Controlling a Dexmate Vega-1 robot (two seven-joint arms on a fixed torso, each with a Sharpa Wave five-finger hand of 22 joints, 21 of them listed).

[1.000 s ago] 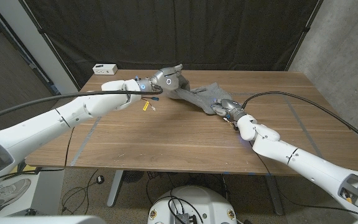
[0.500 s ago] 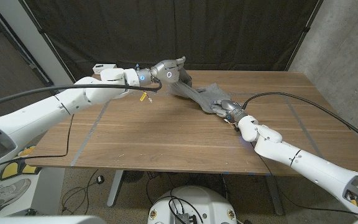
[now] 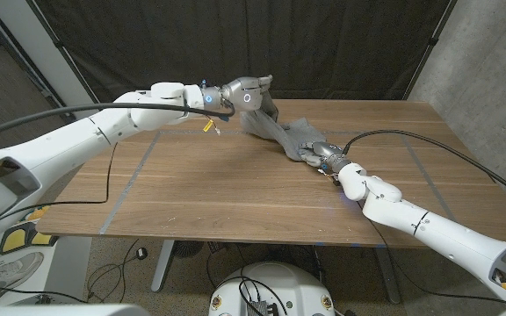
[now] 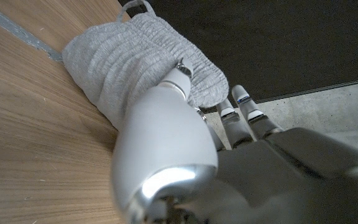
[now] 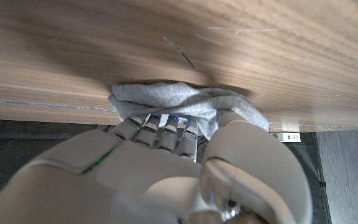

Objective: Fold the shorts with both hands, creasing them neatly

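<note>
The grey shorts (image 3: 286, 132) hang stretched between the two hands over the far middle of the wooden table (image 3: 235, 202): the left hand (image 3: 251, 95) grips one end up high while the right hand (image 3: 316, 153) rests on the other end, fingers mostly open on the bunched cloth, low near the tabletop. To do this step well, I'd say both hands need to hold firm and keep the fabric taut and level, so it lays down flat before any crease is pressed.

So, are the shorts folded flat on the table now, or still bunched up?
Bunched, not folded flat. The grey shorts are stretched into a rumpled strip between the left hand, which holds one end raised, and the right hand, lying mostly open on the other.
</note>
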